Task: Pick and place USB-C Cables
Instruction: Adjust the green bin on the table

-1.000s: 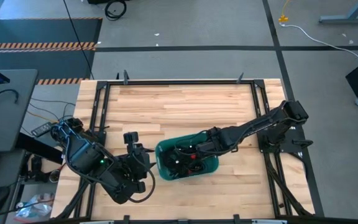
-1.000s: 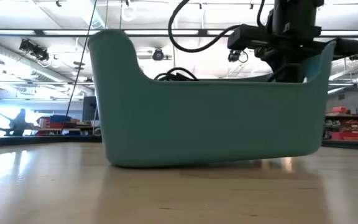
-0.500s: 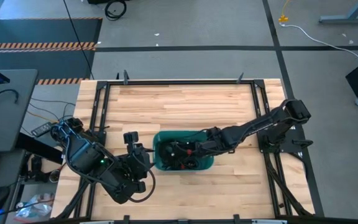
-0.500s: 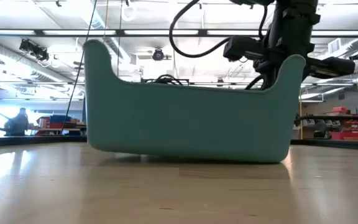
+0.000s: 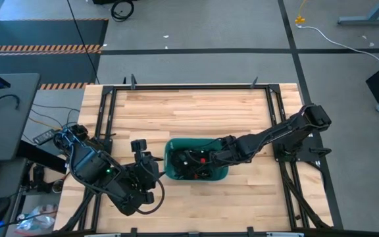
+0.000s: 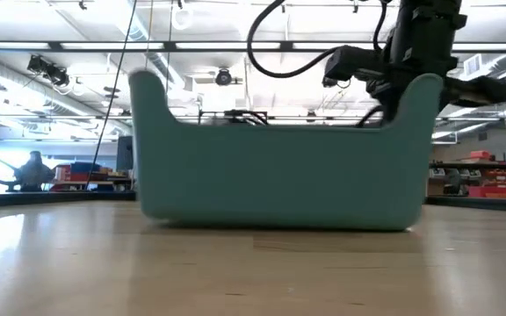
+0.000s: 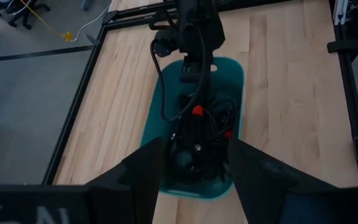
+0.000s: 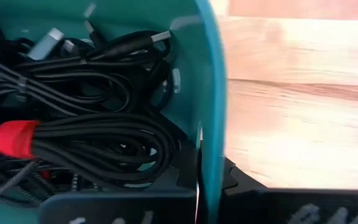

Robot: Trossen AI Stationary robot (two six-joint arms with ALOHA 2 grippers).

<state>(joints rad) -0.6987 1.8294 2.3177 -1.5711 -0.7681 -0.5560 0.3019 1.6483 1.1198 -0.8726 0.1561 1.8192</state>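
A teal bin [image 5: 176,172] stands on the wooden table [image 5: 196,112], near its front middle. It holds several black USB-C cables [image 8: 98,134], loosely coiled; a couple are bound with red ties [image 8: 14,138]. My right gripper [image 8: 207,180] reaches down into the bin's right end and is shut on its wall. In the low view it shows behind the bin's raised right end [image 6: 415,92]. My left gripper [image 7: 194,149] hangs open above the table, left of the bin, and points at it. Its fingers touch nothing. My right gripper pinches the bin's right end wall [image 8: 211,134], one finger inside the bin beside the cables and one outside. The fingers come from above, slanting in from the table's right. The bin stands level with its bottom on the table.
A black metal frame [image 5: 189,86] runs round the tabletop. Bare wood lies beyond the bin toward the far edge and on both sides. The room's floor, a desk at the left and shelves show past the table.
My right gripper, shut on the bin's wall throughout, has dragged the bin a little toward the far edge and turned it. The bin stood skewed with one end raised; now it lies level, its long sides parallel to the table's front edge.
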